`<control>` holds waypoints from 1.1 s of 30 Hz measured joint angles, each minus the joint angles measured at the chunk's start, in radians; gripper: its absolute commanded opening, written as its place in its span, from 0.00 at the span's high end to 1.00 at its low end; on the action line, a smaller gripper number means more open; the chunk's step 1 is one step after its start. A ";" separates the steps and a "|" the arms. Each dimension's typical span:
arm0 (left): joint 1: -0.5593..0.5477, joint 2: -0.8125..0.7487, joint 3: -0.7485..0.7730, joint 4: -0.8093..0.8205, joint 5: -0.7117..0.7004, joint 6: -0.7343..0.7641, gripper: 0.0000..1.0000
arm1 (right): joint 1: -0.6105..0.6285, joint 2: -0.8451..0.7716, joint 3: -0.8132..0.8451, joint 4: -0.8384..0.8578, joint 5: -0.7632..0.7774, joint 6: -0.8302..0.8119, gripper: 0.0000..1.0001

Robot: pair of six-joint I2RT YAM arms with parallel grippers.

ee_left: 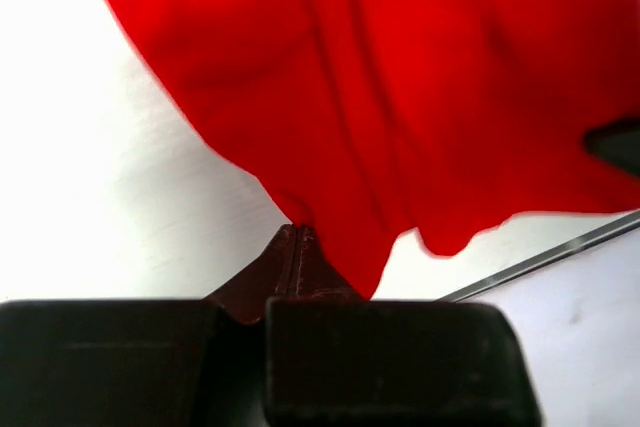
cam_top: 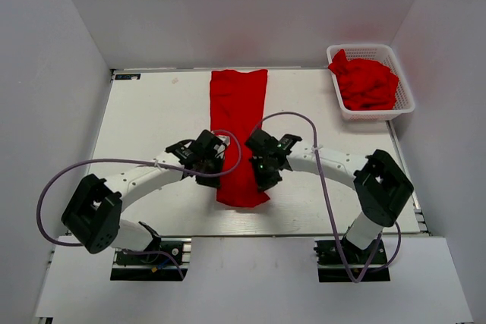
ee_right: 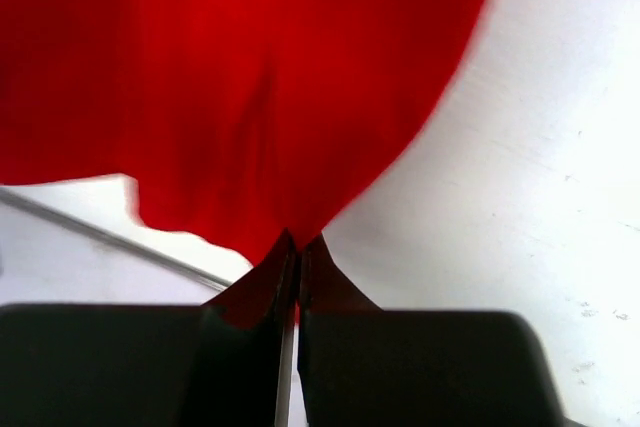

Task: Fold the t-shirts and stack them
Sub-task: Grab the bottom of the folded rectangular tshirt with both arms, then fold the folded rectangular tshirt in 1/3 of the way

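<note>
A red t-shirt (cam_top: pixel 238 111) lies folded into a long narrow strip down the middle of the table, from the far edge toward the front. My left gripper (cam_top: pixel 213 158) is shut on its left edge, the cloth (ee_left: pixel 400 97) hanging from my closed jaws. My right gripper (cam_top: pixel 262 163) is shut on its right edge, the cloth (ee_right: pixel 250 87) pinched between the jaws. Both grippers hold the near part of the strip lifted. More red t-shirts (cam_top: pixel 367 81) lie crumpled in the basket.
A white plastic lattice basket (cam_top: pixel 405 104) stands at the back right corner of the table. White walls close in the left, right and far sides. The table's front edge (ee_left: pixel 560 252) runs just beyond the shirt's near end.
</note>
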 measured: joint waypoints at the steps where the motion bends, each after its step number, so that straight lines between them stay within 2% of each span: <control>1: 0.002 0.007 0.023 -0.007 0.000 -0.001 1.00 | -0.002 0.005 0.042 -0.028 0.003 0.000 1.00; 6: 0.011 0.064 0.153 -0.036 -0.017 -0.008 1.00 | -0.040 0.082 0.286 -0.107 0.005 -0.010 1.00; 9: 0.030 0.107 0.211 -0.050 -0.045 -0.019 1.00 | -0.091 0.141 0.371 -0.126 0.003 -0.023 1.00; 14: 0.111 0.163 0.279 -0.050 -0.080 -0.041 1.00 | -0.178 0.245 0.486 -0.190 0.001 -0.054 1.00; 21: 0.215 0.269 0.415 -0.016 -0.086 -0.032 1.00 | -0.257 0.396 0.767 -0.231 -0.020 -0.114 1.00; 33: 0.335 0.423 0.544 0.040 -0.030 0.028 1.00 | -0.351 0.529 0.901 -0.254 -0.102 -0.154 1.00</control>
